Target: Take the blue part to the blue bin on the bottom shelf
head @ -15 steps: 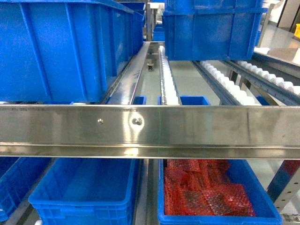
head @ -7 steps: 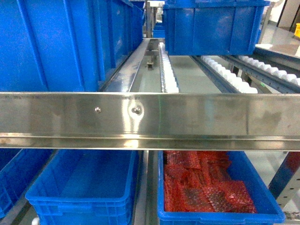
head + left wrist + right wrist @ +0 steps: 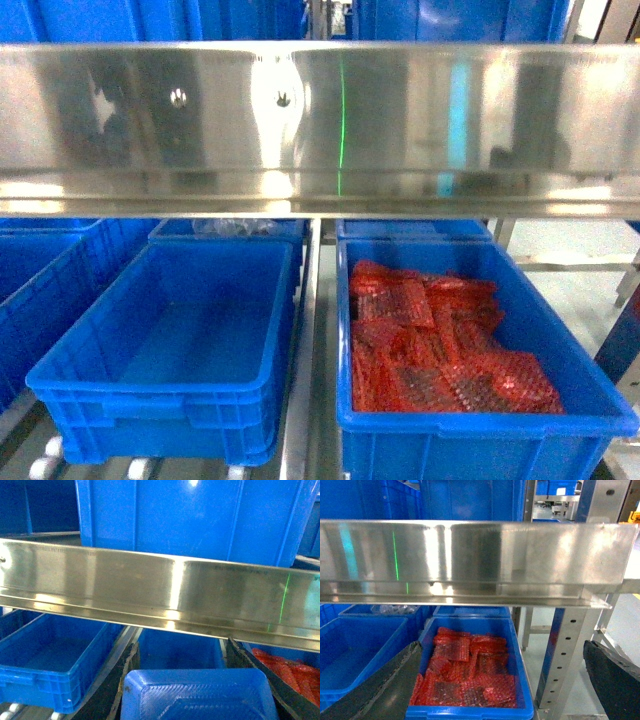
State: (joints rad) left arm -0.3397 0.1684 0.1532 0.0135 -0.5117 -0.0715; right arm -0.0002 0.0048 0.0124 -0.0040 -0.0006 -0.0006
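A brushed steel front rail is seen across the top of the head view, with two rivets and a thin green line of light on it; under it, on the bottom shelf, two blue bins stand side by side, parted by a centre divider rail; the left blue bin is seen with a bare floor, while the right blue bin is filled with red mesh-wrapped packets; further bins are set behind both. In the left wrist view, the blue part, a ribbed tray-like piece, is held between the dark fingers of the left gripper, in front of the rail. In the right wrist view, the right gripper is spread wide, nothing between its fingers, above the packets.
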